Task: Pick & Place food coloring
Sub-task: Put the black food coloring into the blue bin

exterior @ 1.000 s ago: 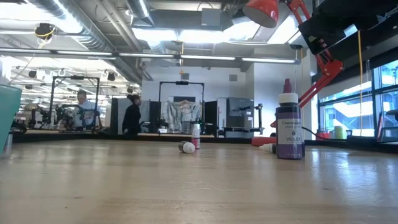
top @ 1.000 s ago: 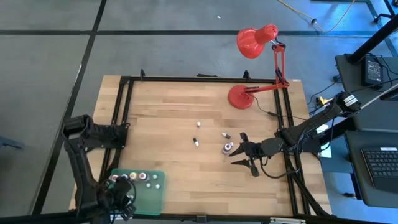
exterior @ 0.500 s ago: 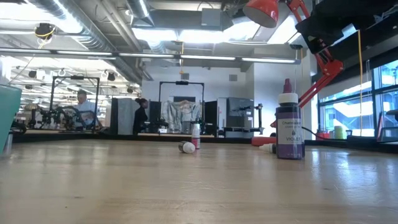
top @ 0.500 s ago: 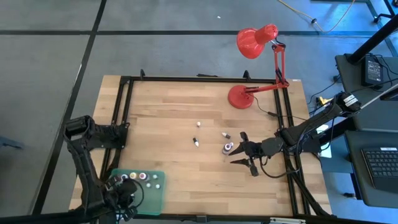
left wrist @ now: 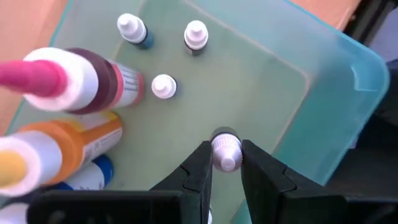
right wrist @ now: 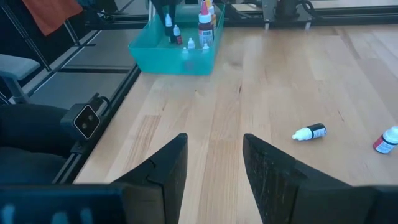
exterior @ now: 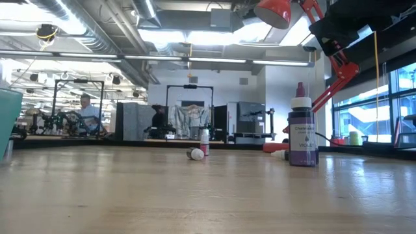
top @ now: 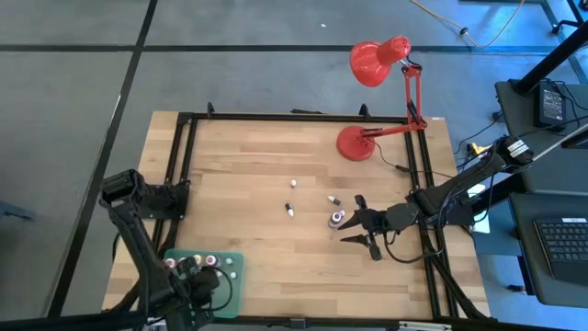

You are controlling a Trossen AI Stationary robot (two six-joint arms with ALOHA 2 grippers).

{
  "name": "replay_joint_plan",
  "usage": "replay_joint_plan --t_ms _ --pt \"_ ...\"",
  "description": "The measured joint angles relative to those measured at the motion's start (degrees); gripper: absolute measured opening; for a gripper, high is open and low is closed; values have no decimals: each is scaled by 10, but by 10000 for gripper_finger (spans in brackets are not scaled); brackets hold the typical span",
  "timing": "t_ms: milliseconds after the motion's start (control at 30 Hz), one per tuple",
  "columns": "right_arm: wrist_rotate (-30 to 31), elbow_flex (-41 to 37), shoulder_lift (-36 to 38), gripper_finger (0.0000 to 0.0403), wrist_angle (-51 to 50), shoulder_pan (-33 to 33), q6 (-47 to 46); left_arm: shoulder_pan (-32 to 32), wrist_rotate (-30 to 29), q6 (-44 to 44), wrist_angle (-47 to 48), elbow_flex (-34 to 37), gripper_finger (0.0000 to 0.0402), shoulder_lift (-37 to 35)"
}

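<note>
Down at the near left corner of the wooden table (top: pixel 257 184), the left gripper (left wrist: pixel 225 163) is over the green tray (top: pixel 230 290). Its two dark fingers are pressed tight on a tiny bottle with a white cap (left wrist: pixel 224 149), held over the tray floor. More food coloring sits in the tray beside it: a red bottle with a pink tip (left wrist: pixel 74 78), an orange bottle (left wrist: pixel 62 146), a blue one (left wrist: pixel 93 174), and three tiny white-capped ones (left wrist: pixel 163 86).

Over on the right side of the table, the right gripper (top: pixel 354 223) hangs well above it with its fingers apart and nothing between them. A purple bottle (top: pixel 336 219) stands on the table below its fingertips. From table height this purple bottle (exterior: pixel 302 133) looks tall and upright. Three more small bottles are out on the middle of the table: one lying on its side (right wrist: pixel 310 132), one near it (top: pixel 289 211), and one farther back (top: pixel 293 183). A red desk lamp (top: pixel 377 64) stands at the far right corner.
</note>
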State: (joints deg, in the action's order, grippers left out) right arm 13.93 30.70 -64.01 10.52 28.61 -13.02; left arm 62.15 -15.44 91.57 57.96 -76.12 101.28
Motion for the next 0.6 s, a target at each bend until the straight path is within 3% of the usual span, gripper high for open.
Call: replay_joint_plan --t_ms 600 --pt "0 0 0 157 -1 0 0 4 16 23 -15 0 70 50"
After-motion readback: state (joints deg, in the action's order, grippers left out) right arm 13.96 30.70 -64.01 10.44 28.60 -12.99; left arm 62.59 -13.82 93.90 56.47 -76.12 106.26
